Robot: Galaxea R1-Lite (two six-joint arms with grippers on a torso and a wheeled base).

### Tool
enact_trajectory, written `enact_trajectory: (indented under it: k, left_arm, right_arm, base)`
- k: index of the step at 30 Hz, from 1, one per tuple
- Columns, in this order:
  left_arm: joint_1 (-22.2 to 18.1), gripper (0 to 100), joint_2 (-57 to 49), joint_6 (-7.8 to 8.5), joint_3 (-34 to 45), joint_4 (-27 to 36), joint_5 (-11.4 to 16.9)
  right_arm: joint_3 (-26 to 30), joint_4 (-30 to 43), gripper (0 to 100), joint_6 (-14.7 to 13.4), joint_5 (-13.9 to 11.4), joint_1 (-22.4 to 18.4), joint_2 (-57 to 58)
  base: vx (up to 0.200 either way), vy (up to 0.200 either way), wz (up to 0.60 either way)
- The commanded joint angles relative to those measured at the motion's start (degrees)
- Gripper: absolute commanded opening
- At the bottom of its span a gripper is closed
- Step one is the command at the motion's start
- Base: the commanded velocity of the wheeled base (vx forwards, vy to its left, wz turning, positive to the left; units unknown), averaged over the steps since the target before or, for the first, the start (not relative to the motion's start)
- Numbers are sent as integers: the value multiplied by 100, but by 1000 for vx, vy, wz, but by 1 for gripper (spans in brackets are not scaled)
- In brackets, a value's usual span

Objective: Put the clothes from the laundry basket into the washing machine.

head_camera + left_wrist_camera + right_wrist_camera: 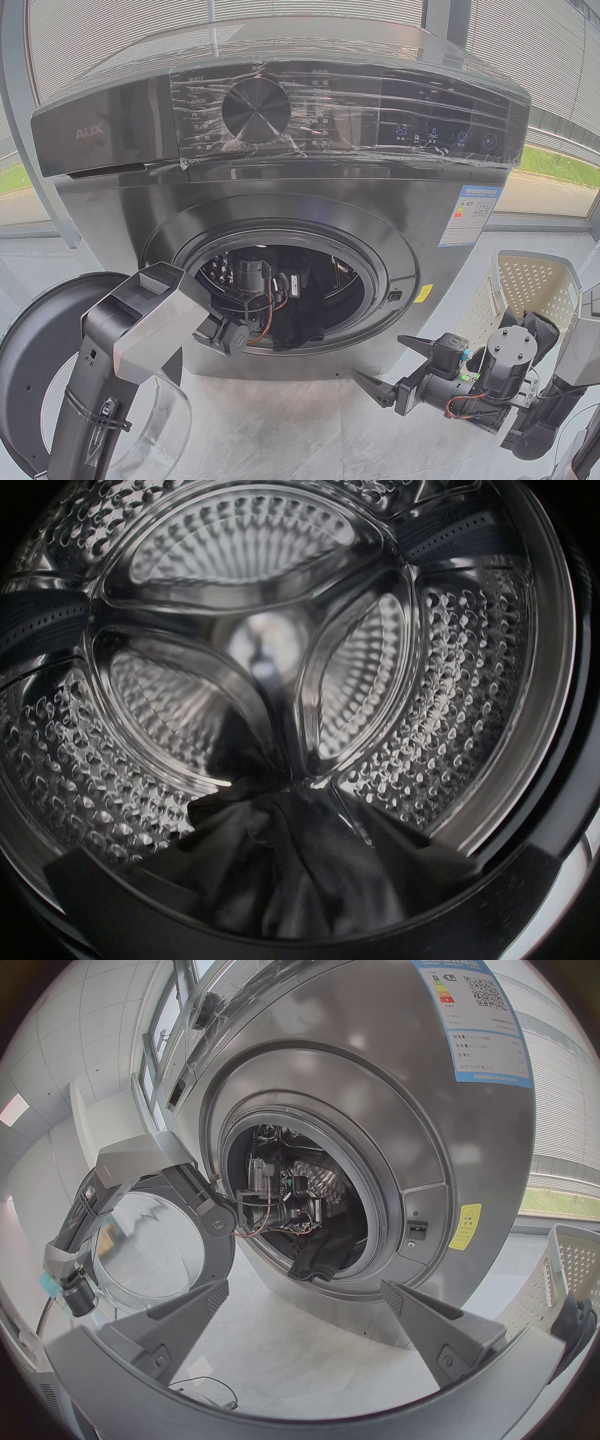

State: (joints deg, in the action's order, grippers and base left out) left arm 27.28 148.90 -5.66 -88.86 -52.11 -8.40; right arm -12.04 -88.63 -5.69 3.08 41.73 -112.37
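Cloth [300, 322], black, lies just below my left claw [299, 286], draped from the drum [469, 667] floor out over the lower lip of the washer [312, 200] mouth. My left claw sits inside that mouth, facing the back of the drum. Whether it is open or closed, and whether it has hold of the cloth, I cannot tell; in its own wrist view the dark folds bunch up close beneath it.

My right claw [378, 356] hangs outside the washer, low over the floor, near the front panel and to the right of the mouth. It is spread wide and holds nothing. The mouth and the hanging cloth lie ahead of it, well apart from its tips. Behind my right claw, close to its wrist, stands the basket [537, 275], white with perforated walls, with more dark clothes [540, 328] heaped inside.

The door [37, 337] stands swung open on the far side of my left arm, its round window facing out.
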Motion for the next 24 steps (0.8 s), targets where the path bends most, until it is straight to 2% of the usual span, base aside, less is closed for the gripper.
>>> enact_trajectory:
  k: [1, 7, 15, 16, 18, 24]
  left_arm:
    - [146, 100, -493, 21, 905, 254, 128]
    - [278, 100, -625, 56, 1512, 342, 400]
    - [260, 100, -317, 135, 1494, 334, 400]
    - [260, 0, -300, 144, 1503, 325, 400]
    - [234, 0, -203, 223, 1503, 272, 400]
    - [225, 0, -185, 223, 1459, 254, 400]
  right_arm:
    - [0, -6, 100, -2, -1, 2, -30]
    - [0, -6, 100, -2, 8, 2, -30]
    - [0, -6, 100, -2, -1, 2, -30]
    - [0, -6, 100, -2, -1, 2, -30]
    - [0, -6, 100, -11, -1, 2, -30]
    - [0, -6, 100, -2, -1, 2, -30]
  base:
    - [0, 0, 0]
    - [0, 0, 0]
    - [0, 0, 0]
    - [0, 0, 0]
    - [0, 0, 0]
    - [0, 0, 0]
